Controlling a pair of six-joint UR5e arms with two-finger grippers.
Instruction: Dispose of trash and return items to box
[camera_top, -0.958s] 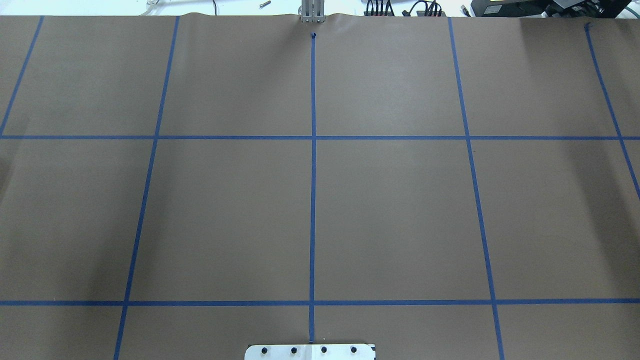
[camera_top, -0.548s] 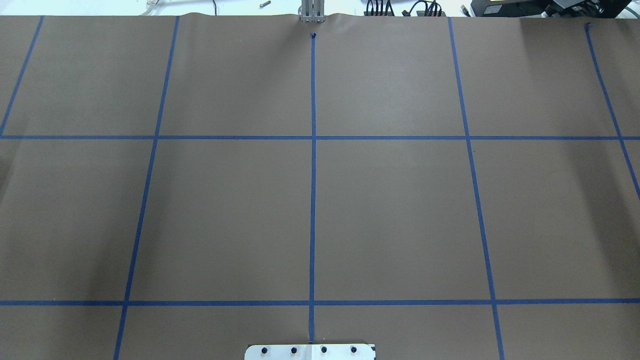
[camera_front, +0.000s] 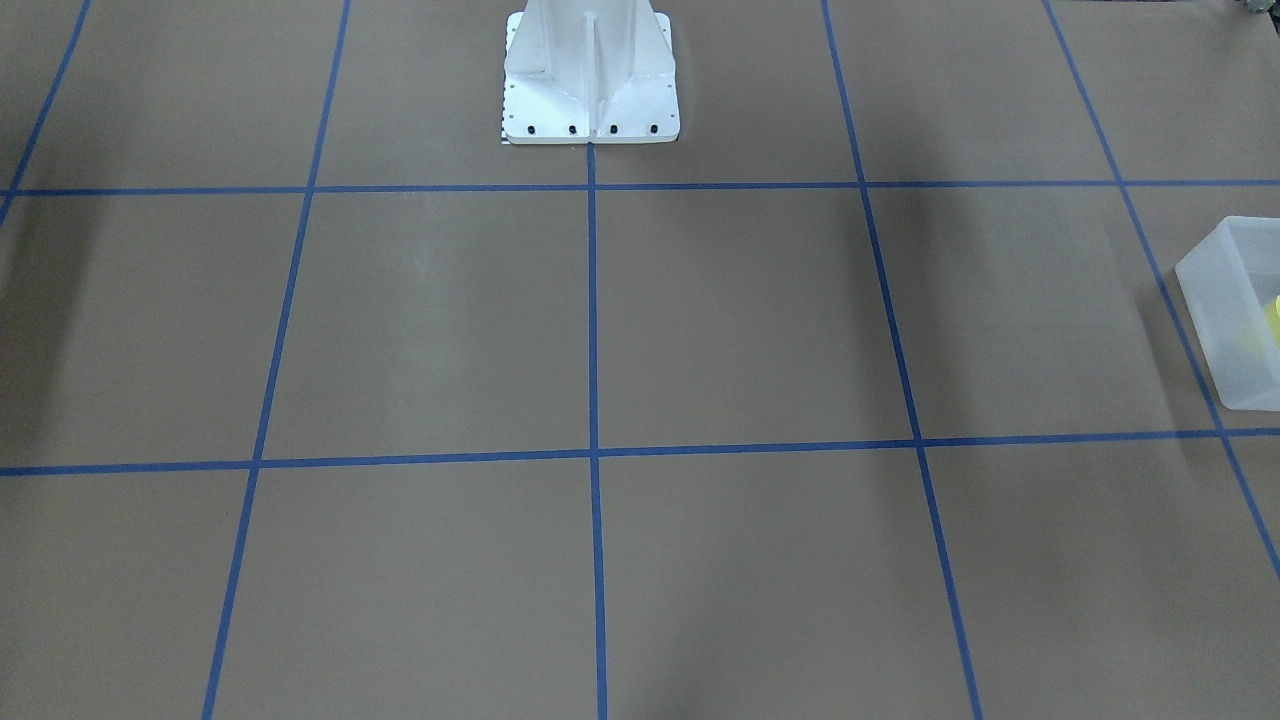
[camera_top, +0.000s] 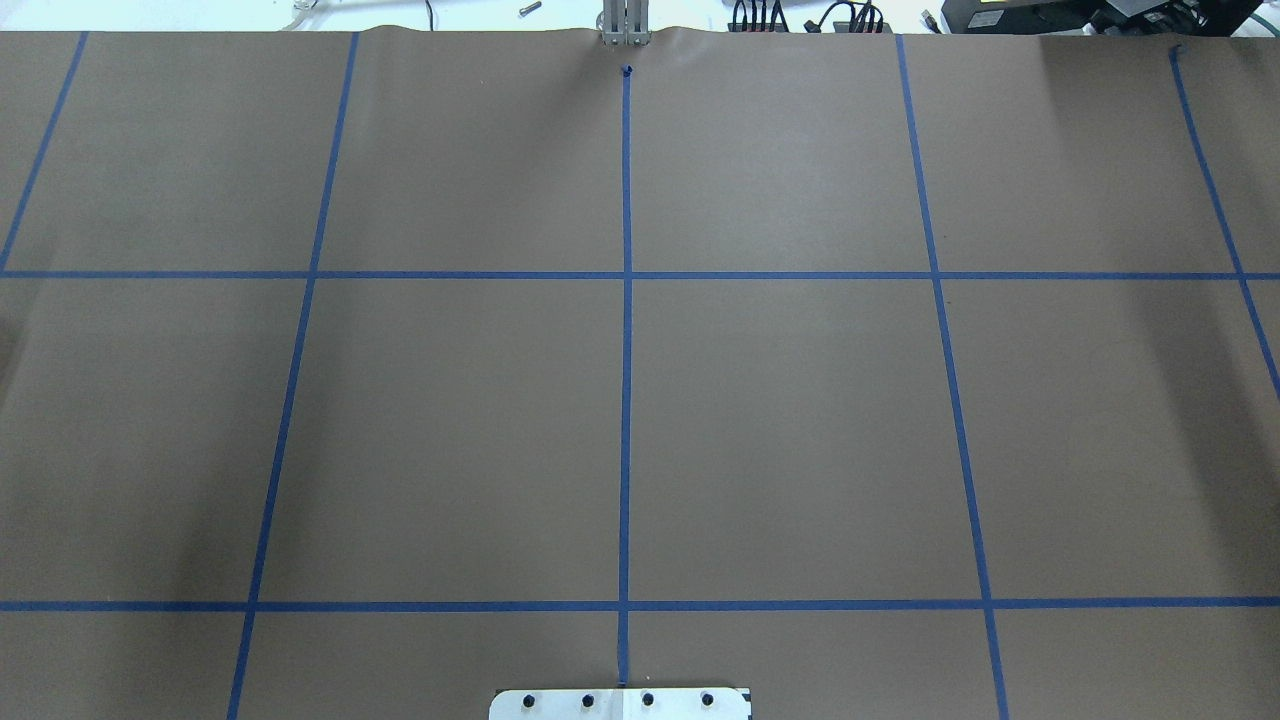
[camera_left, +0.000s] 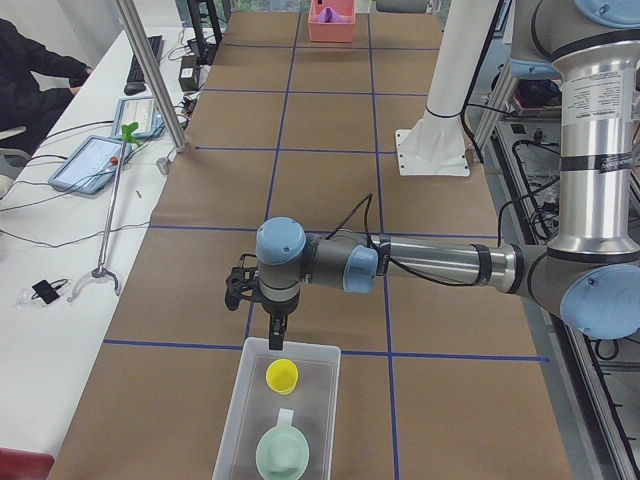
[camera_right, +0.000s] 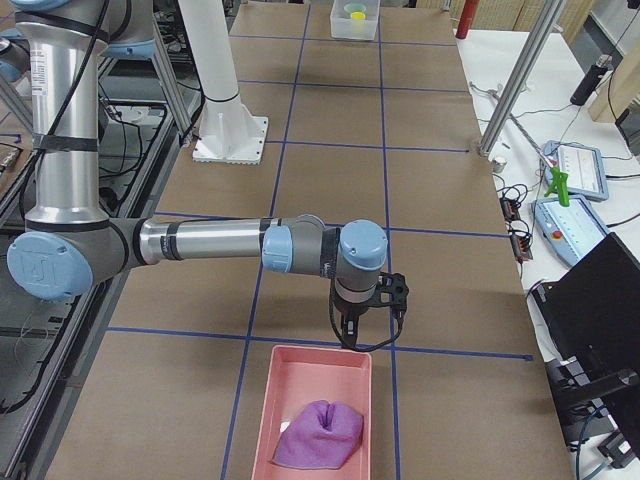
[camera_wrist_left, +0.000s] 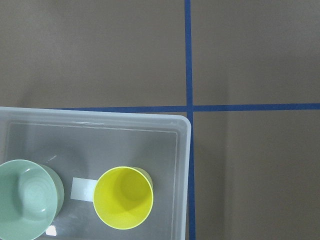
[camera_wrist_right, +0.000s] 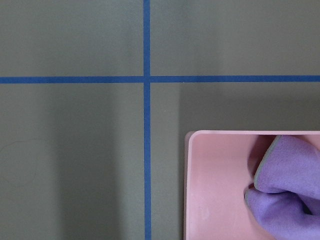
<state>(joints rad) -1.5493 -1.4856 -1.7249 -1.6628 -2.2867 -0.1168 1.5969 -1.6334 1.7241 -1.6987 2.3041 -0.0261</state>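
Note:
The yellow cup (camera_left: 282, 375) stands upright inside the translucent box (camera_left: 232, 425), with the mint-green bowl (camera_left: 283, 452) beside it. The left wrist view looks down on the cup (camera_wrist_left: 123, 197), bowl (camera_wrist_left: 25, 197) and box rim (camera_wrist_left: 184, 150). My left gripper (camera_left: 273, 338) hangs just above the box's far rim; I cannot tell whether it is open or shut. My right gripper (camera_right: 350, 338) hangs over the near edge of a pink bin (camera_right: 305, 385) at the other end of the table; its state also cannot be told. The box corner (camera_front: 1225, 300) shows in the front-facing view.
The pink bin holds a purple cloth (camera_right: 320, 435), which also shows in the right wrist view (camera_wrist_right: 285, 190). The white robot base (camera_front: 590, 90) stands at the table's mid edge. A side desk with tablets (camera_left: 95, 160) and a seated person lies beyond the table.

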